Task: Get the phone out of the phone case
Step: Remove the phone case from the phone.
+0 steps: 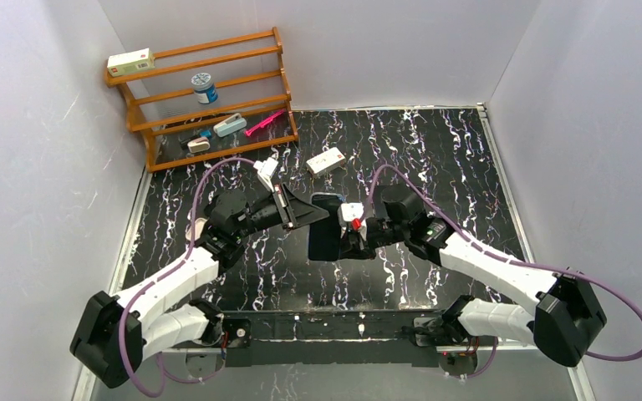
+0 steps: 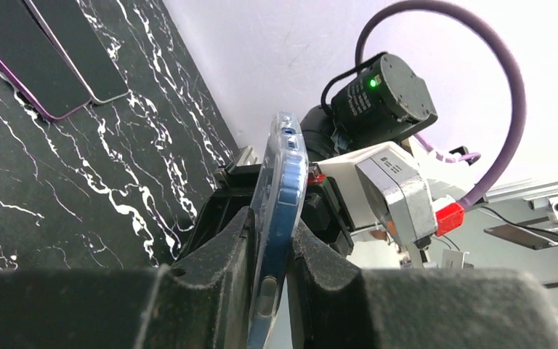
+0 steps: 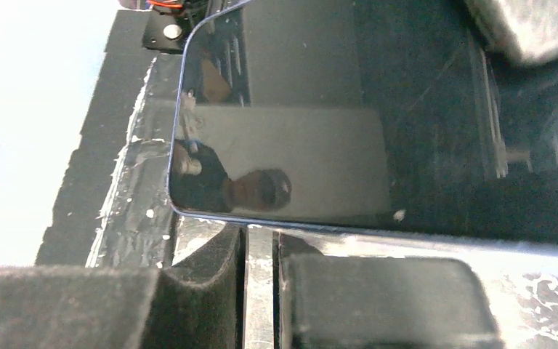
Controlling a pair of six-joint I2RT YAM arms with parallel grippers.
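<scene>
The left gripper (image 2: pixel 272 243) clamps the clear phone case (image 2: pixel 282 156) edge-on; if the right gripper (image 3: pixel 260 251), nearly closed on what I cannot tell, tugs askew, the phone (image 3: pixel 283 145) beyond its fingertips could drop.

Nothing legible coming through anywhere. White box (image 1: pixel 129 61) sitting at left end of wooden rack's (image 1: pixel 285 79) top rail, carrying red printing, too small for reading. Jar (image 1: pixel 205 88) on middle shelf wearing blue label, wording blurring out. Flat white box (image 1: pixel 326 160) lying near table's (image 1: pixel 443 159) far edge, showing tiny unreadable marks. Phone (image 3: pixel 283 109) screen showing reflections only, no characters.
</scene>
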